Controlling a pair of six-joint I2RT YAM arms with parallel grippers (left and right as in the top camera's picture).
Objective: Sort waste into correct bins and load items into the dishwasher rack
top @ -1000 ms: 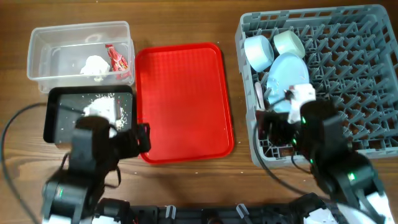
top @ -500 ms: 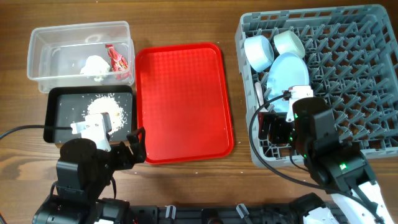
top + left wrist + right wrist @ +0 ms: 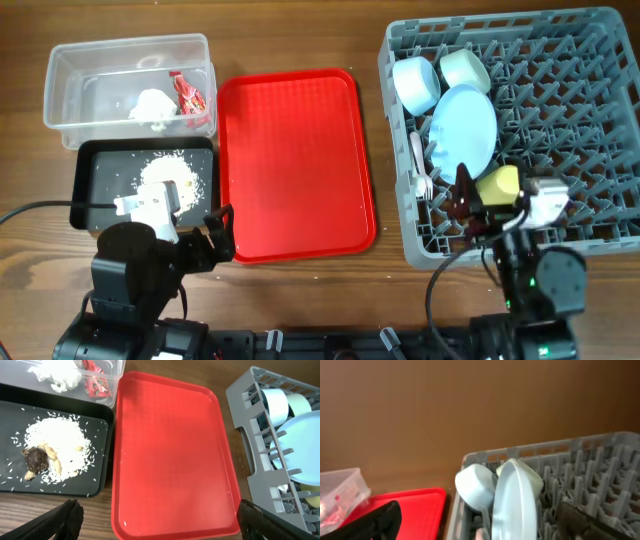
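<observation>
The grey dishwasher rack (image 3: 580, 100) on the right holds a light-blue bowl (image 3: 415, 83), a pale-green bowl (image 3: 465, 70), a light-blue plate (image 3: 463, 125) on edge, a yellow cup (image 3: 497, 184) and white cutlery (image 3: 418, 160). The clear tub (image 3: 70, 70) holds the white tissue (image 3: 150, 105) and the red wrapper (image 3: 188, 92). The black tray (image 3: 95, 175) holds food scraps (image 3: 165, 172). My left gripper (image 3: 160, 522) is open and empty at the black tray's near right corner. My right gripper (image 3: 480, 525) is open and empty, raised at the rack's front, facing the plate (image 3: 512, 500).
The flat red serving tray (image 3: 295, 160) lies bare between the bins and the rack. Both arm bases stand at the table's front edge. Wooden table surrounds everything. A cable loops at the front left.
My right arm has moved a little to the right and turned its gripper, uncovering the yellow cup standing in the rack. My left arm drew back from the black tray a second ago and has stayed still since.
</observation>
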